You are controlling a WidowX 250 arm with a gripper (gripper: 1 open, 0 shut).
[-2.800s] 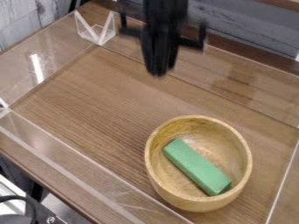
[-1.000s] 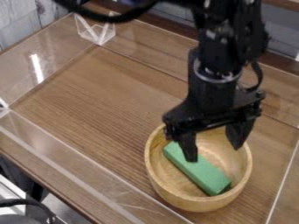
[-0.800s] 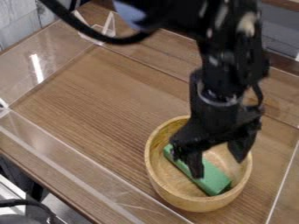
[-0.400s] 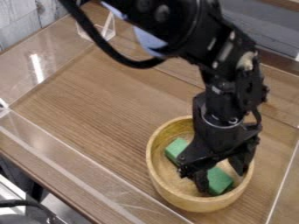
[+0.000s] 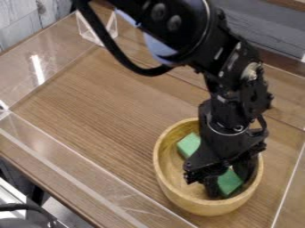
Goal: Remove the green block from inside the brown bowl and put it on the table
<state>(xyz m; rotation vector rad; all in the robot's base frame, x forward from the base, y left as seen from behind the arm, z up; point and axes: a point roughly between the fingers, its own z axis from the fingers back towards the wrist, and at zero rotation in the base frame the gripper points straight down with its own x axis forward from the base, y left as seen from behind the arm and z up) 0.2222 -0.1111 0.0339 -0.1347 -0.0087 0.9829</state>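
Lower now, the dark hand point(image 5: 218, 176) grips the smooth green block point(image 5: 224, 175) inside the round wooden bowl point(image 5: 179, 184).

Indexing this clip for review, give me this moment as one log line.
pincer: down in brown bowl | green block: in bowl, partly hidden | grip: unclear
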